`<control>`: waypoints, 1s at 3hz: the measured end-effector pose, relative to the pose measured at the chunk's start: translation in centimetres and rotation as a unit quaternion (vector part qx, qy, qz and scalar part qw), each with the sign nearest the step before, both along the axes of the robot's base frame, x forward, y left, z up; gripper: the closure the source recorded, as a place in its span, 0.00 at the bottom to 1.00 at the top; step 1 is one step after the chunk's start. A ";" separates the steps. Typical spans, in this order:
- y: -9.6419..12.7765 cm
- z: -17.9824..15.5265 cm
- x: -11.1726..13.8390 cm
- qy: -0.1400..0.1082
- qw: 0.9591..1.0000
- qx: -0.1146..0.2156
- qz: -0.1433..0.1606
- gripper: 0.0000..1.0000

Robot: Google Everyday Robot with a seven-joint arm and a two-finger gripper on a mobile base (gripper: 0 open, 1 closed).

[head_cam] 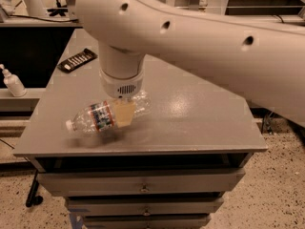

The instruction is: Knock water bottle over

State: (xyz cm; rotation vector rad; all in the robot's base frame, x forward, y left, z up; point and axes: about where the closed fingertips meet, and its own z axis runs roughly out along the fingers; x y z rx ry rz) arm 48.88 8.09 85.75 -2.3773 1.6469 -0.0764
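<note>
The water bottle (97,118) is clear and ribbed, with a white cap and a red, white and blue label band. It lies almost on its side at the front left of the grey table (200,123), with its cap pointing left. My gripper (125,112) comes down from above onto the bottle's middle. One yellowish finger (125,114) shows in front of the bottle and the other is hidden behind it. I cannot tell whether the bottle rests on the table or hangs just above it.
A black wrapped snack bar lies at the table's back left. A small white pump bottle (13,82) stands on a lower ledge to the left. The table's front edge is close below the bottle, with drawers (143,182) underneath. My large arm covers the upper right.
</note>
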 end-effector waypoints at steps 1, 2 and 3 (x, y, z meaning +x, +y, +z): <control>0.1 -0.7 -0.5 0.003 1.000 -0.010 -0.005 0.61; 0.1 -1.0 -0.7 0.003 1.000 -0.018 -0.006 0.36; 0.1 -1.2 -0.8 0.005 1.000 -0.022 -0.006 0.15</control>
